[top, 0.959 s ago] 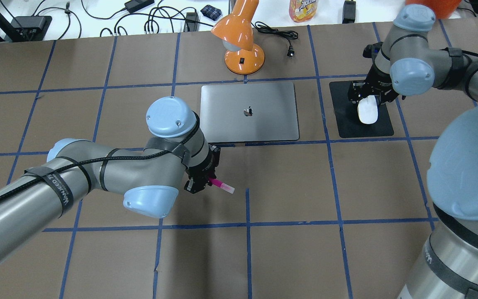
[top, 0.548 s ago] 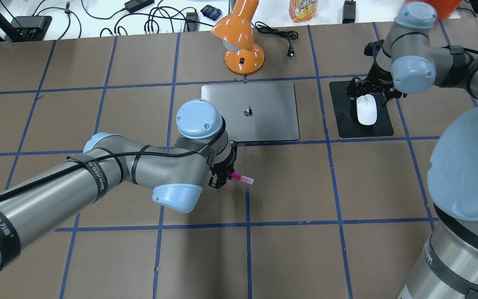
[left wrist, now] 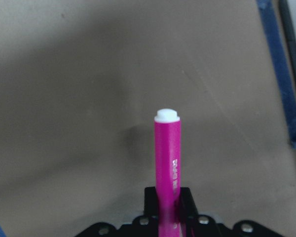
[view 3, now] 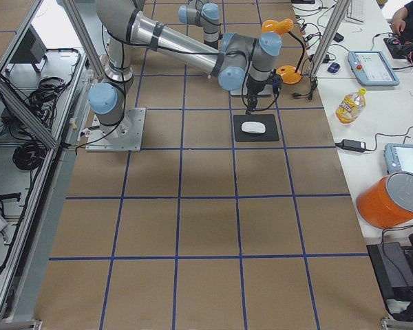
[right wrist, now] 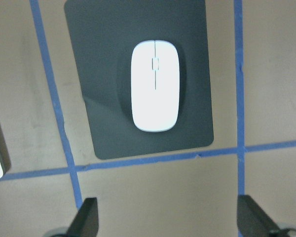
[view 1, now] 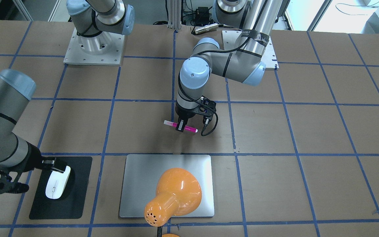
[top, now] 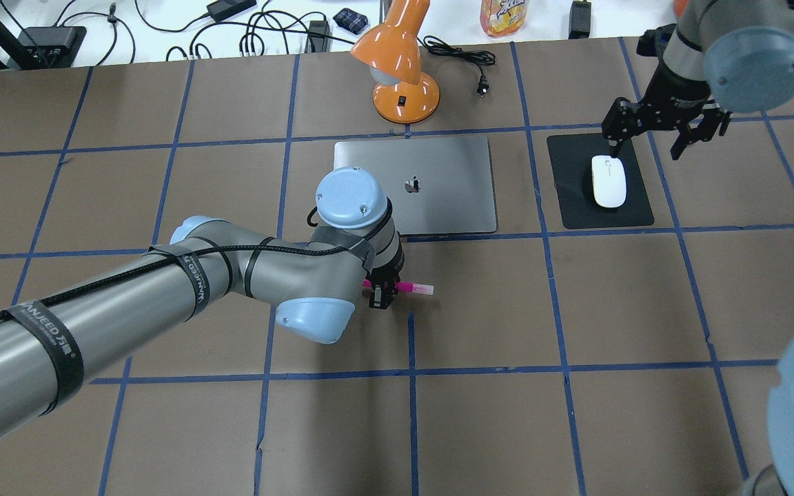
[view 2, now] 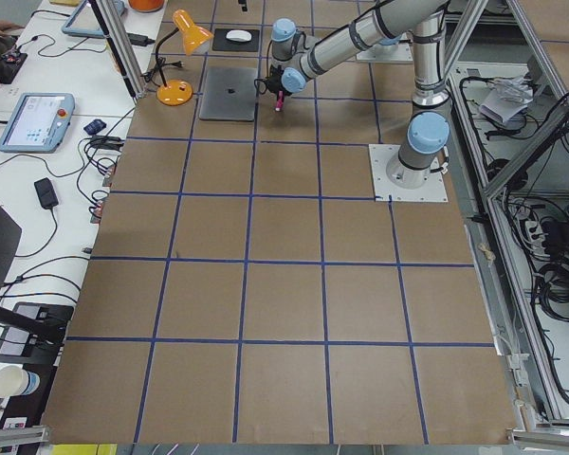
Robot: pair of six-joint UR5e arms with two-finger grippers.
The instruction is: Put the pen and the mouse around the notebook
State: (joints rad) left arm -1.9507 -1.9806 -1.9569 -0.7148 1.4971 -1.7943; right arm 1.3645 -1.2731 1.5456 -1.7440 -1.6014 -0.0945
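- You'll spot an apple logo dead centre on the notebook (top: 452, 200) lid, with no wording next to it.
- The black strap (top: 49, 335) round the left arm (top: 128, 303) reads "WANJEED" in white. There are a few characters after it that I can't make out.
- The pen (left wrist: 167, 163) has tiny white print along its barrel, too blurry for you to read.

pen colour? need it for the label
Magenta-pink pen with a small white tip; shows best in the left wrist-mounted view.
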